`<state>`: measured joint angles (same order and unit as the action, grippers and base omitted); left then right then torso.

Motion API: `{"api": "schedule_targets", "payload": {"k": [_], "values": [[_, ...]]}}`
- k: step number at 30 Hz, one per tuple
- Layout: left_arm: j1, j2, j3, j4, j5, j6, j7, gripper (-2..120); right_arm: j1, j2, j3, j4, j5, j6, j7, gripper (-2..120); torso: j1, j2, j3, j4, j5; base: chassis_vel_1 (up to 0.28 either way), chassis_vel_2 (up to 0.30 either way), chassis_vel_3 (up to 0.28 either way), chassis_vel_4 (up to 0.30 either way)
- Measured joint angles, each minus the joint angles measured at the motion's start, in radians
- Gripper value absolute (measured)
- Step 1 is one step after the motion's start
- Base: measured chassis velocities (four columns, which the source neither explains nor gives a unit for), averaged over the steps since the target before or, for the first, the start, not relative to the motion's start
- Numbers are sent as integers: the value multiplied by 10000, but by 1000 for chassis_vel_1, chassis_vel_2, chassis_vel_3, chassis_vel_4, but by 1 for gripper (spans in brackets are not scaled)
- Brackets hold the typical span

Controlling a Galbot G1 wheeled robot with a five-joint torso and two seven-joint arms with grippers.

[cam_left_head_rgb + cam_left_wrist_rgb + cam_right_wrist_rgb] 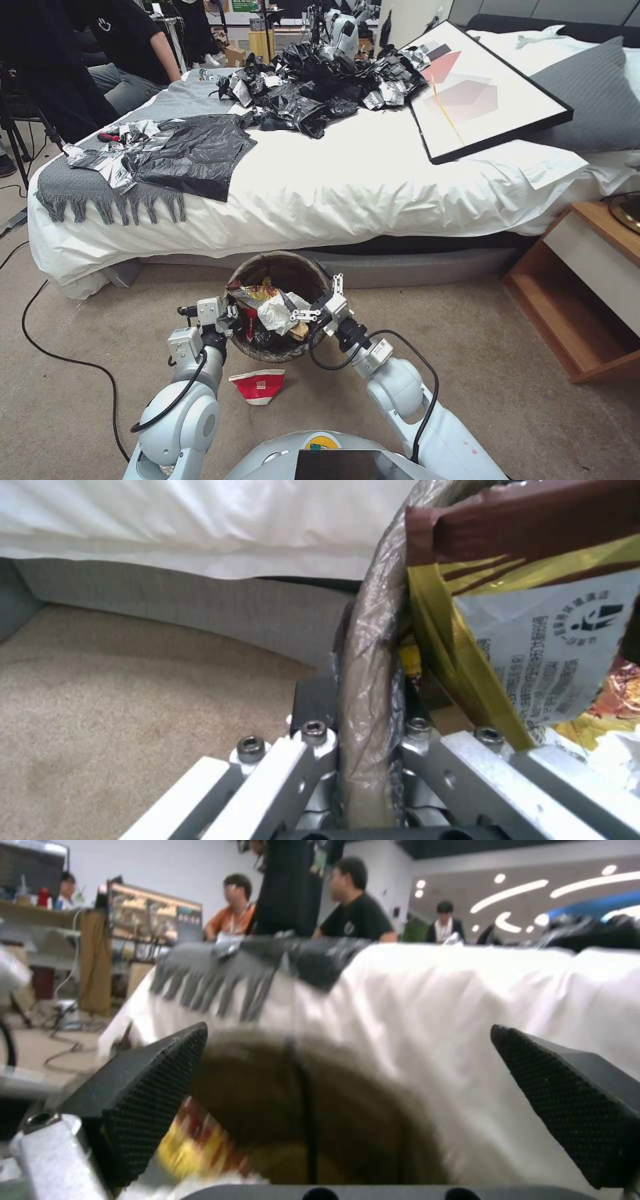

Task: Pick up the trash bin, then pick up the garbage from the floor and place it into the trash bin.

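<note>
The trash bin (303, 267), a round bucket with a brown liner, is tilted in front of the bed and holds litter. My left gripper (230, 319) is shut on its near-left rim; in the left wrist view the liner-covered rim (365, 690) runs between the fingers of the left gripper (365, 720). My right gripper (315, 298) hovers open over the bin's right side, and in the right wrist view its black pads (153, 1100) stand wide apart above the bin's inside (320, 1110). A yellow snack wrapper (257, 293) (533, 645) and a white tissue (277, 312) lie inside. A red-and-white paper cup (258, 385) lies on the carpet.
The bed (373, 193) stands right behind the bin, with black plastic bags (193, 153) and a framed picture (480, 93) on it. A wooden nightstand (587, 293) is at the right. A black cable (73, 360) crosses the carpet at the left.
</note>
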<state>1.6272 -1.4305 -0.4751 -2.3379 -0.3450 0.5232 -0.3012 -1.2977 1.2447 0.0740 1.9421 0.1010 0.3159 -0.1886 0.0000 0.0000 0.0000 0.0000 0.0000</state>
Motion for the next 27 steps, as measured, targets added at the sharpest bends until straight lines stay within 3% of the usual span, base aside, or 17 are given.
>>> {"api": "schedule_targets", "payload": {"k": [11, 14, 21, 27], "values": [[-6, 11, -77, 88, 12, -4, 7, 4, -322, 199, 681, 1963, 6, 11, 473, 100, 0, 0, 0, 0, 0, 0, 0, 0, 0], [5, 2, -117, 94, 15, -67, 22, 4, -612, 362, 1032, 2432, -275, -149, 1055, 100, 0, 0, 0, 1, 0, 0, 0, 0, 0], [-16, 7, -182, 94, 14, -136, 69, 4, -1380, 656, 1590, 2450, -1306, -860, 2924, 100, 0, 0, 0, -1, 0, 0, 0, 0, 0], [-24, 15, -185, 92, 2, -137, 74, 4, -1759, 790, 1627, 2293, -1292, -1039, 3470, 100, 0, 0, 0, 0, 0, 0, 0, 0, 0]]}}
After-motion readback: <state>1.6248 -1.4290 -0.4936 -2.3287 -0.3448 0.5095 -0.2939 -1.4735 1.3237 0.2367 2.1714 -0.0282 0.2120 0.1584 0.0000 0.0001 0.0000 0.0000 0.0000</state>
